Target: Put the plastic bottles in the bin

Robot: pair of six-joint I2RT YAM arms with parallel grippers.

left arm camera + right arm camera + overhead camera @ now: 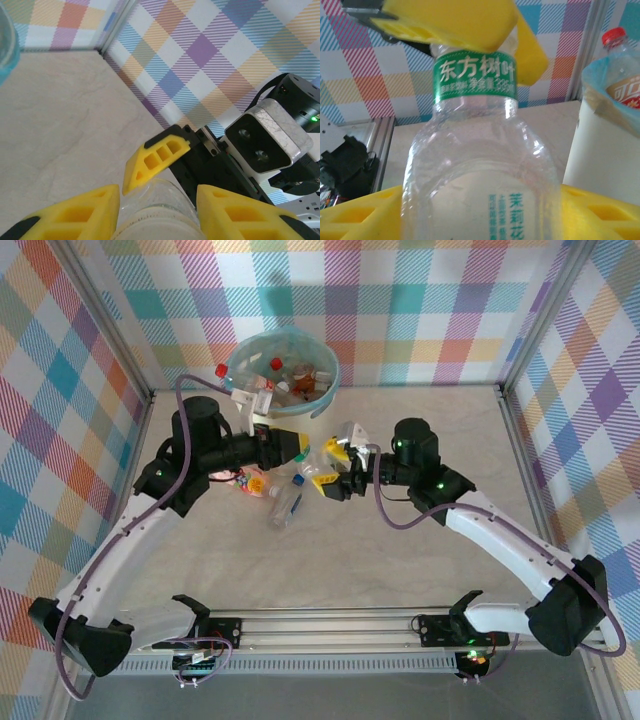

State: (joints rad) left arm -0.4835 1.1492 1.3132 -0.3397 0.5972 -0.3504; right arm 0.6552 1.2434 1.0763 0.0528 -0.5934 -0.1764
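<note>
Both pincers meet at one clear bottle (480, 165) in the middle of the table.
The left pincer (159, 189) is clenched on its top end. The bin (602, 150) stands far back, just behind. The right pincer (331, 466) sits around the bottle's body; I cannot tell if it squeezes.

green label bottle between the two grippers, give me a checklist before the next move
1. Left gripper closed on the green-label bottle: ok, its fingers clamp the neck end.
2. Right gripper clear of that bottle: cannot tell, its fingers flank the body closely.
3. Bin mouth open: ok, the bag is folded over the rim and there are bottles inside.
4. Bin close to the left gripper: ok, it stands just beyond it.
5. Table cleared of bottles: not ok, two bottles lie near the grippers.
</note>
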